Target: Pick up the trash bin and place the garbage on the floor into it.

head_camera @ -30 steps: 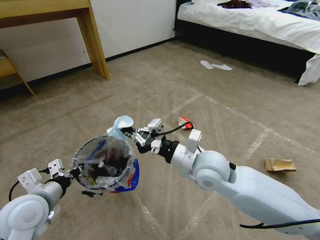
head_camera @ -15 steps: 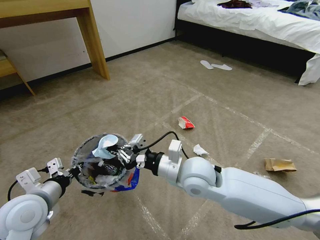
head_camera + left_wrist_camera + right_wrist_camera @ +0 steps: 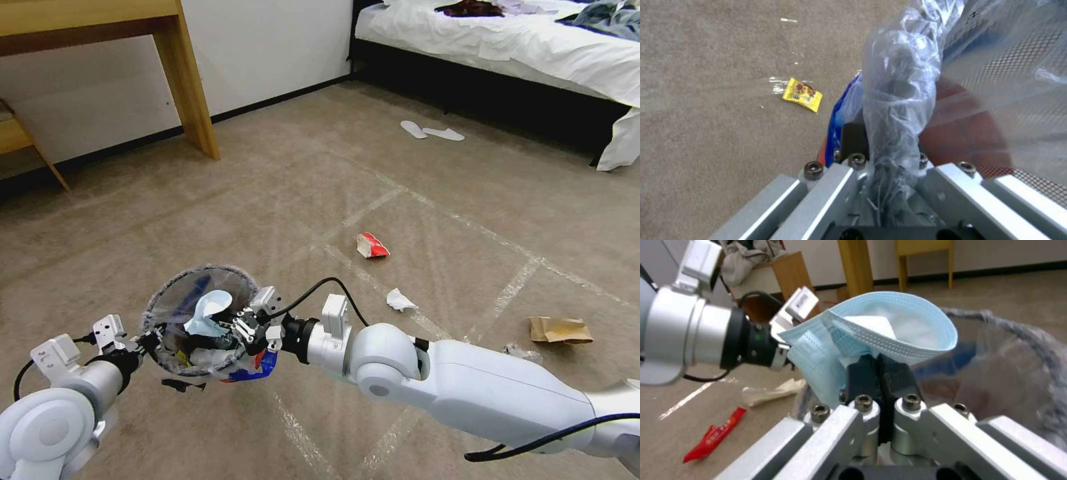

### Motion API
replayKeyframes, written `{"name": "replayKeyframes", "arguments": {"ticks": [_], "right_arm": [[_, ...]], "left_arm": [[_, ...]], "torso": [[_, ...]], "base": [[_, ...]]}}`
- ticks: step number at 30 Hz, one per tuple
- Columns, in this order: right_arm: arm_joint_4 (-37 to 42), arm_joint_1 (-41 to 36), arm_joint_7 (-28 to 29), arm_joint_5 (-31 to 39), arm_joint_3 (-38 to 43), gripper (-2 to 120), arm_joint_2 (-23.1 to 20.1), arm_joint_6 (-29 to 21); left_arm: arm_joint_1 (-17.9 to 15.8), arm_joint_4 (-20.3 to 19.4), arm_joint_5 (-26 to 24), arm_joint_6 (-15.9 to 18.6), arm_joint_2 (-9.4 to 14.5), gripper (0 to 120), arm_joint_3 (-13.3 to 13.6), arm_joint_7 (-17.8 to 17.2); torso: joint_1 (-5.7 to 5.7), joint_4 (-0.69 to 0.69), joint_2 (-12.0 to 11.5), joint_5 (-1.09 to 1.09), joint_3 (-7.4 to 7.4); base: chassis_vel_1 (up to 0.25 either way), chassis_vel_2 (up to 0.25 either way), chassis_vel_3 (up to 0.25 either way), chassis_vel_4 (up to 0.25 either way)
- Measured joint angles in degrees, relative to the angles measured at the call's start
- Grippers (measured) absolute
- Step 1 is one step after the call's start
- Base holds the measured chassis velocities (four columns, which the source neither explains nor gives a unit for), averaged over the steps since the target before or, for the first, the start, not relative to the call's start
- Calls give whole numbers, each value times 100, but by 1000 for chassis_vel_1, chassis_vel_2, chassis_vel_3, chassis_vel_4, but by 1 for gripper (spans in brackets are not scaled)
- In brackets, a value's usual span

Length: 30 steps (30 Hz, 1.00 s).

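Note:
My left gripper (image 3: 143,343) is shut on the left rim of the trash bin (image 3: 200,320) and holds it above the floor (image 3: 280,187). In the left wrist view the fingers (image 3: 853,136) pinch the crinkled clear liner, with the red body (image 3: 965,133) behind. My right gripper (image 3: 237,327) is inside the bin's mouth, shut on a light blue mask (image 3: 889,330). Garbage lies on the carpet: a red-white carton (image 3: 371,245), a white tissue (image 3: 400,300), a brown paper bag (image 3: 560,329), a yellow wrapper (image 3: 802,94) and a red wrapper (image 3: 713,438).
A wooden desk leg (image 3: 190,87) stands at the back left by the wall. A bed (image 3: 533,47) fills the back right, with a pair of flat white slippers (image 3: 432,131) in front of it. Shiny tape strips (image 3: 507,290) cross the open carpet.
My right gripper carried the blue mask from just beyond the bin's far rim down into the bin's mouth. The left gripper and the bin have barely moved.

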Motion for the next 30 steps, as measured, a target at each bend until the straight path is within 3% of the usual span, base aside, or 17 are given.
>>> {"name": "replayKeyframes", "arguments": {"ticks": [30], "right_arm": [[-448, -330, 0, -309, 85, 0, -80, 47]], "left_arm": [[-20, 19, -19, 1, 7, 1, -25, -2]], "torso": [[0, 0, 0, 0, 0]], "base": [[0, 0, 0, 0]]}}
